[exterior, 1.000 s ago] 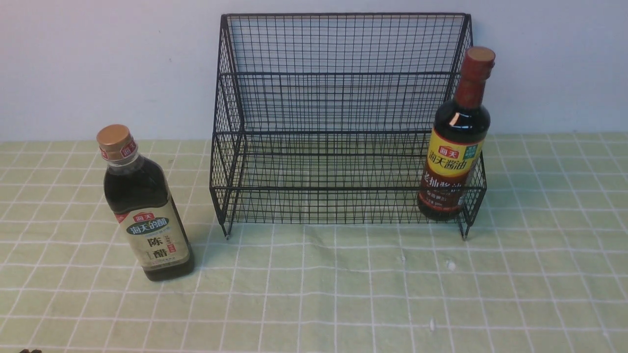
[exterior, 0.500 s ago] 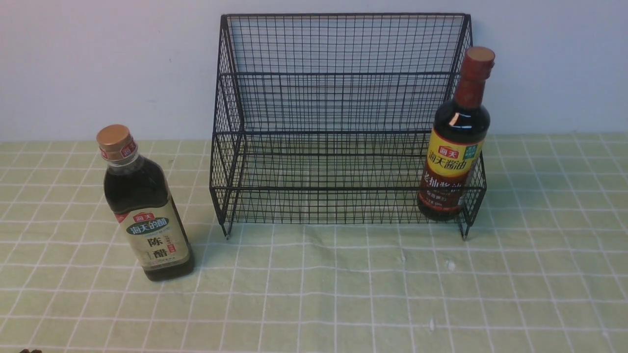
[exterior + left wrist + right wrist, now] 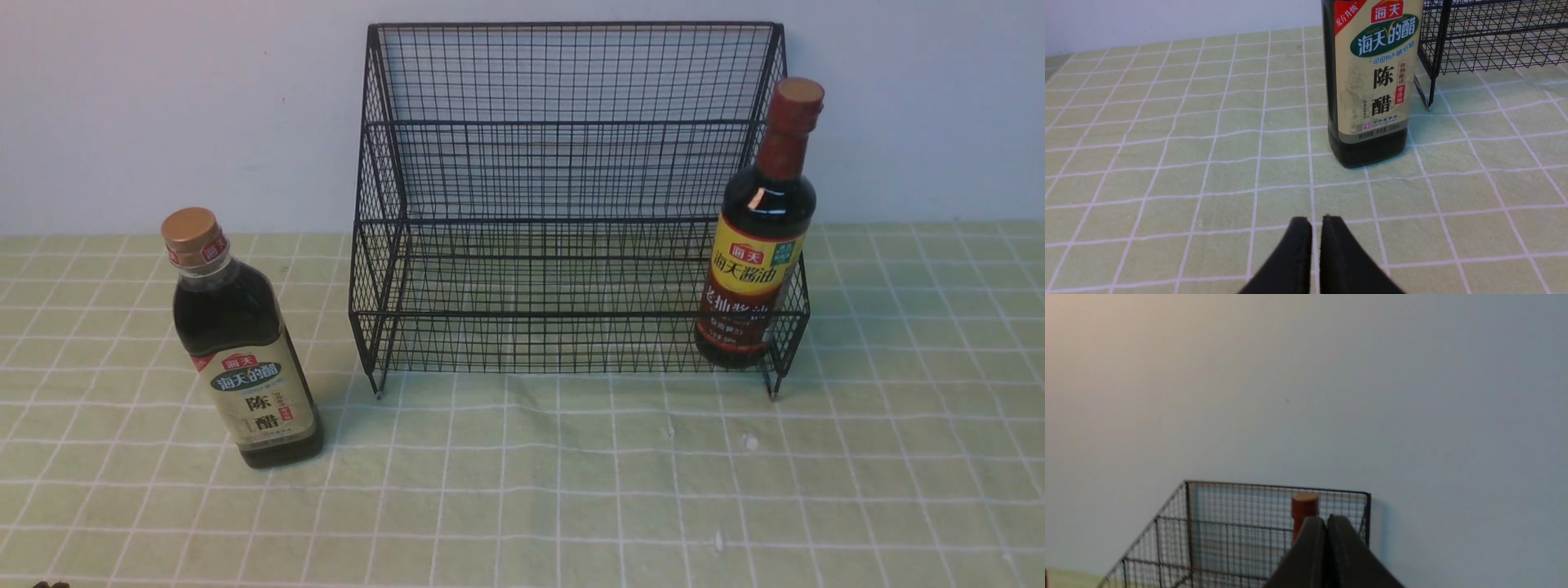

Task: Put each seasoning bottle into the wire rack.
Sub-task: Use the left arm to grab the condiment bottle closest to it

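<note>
Black wire rack (image 3: pixel 571 122) at twelve o'clock on the green checked surface (image 3: pixel 571 490). Held the round red-capped bottle (image 3: pixel 755 269) upright in the lower tier, three o'clock end. Had the gold-capped bottle (image 3: pixel 245 367) upright outside, nine o'clock of it, apart. Showed left jaws pressed together, empty; right jaws likewise.

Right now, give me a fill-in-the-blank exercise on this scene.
The round dark bottle with brown-red cap stands at the black wire-mesh rack's ____ end.
The squarish dark bottle with gold cap stands on the green checked cloth, to the rack's ____.
Left pincer and right pincer are both ____.
Missing: right; left; shut.
</note>
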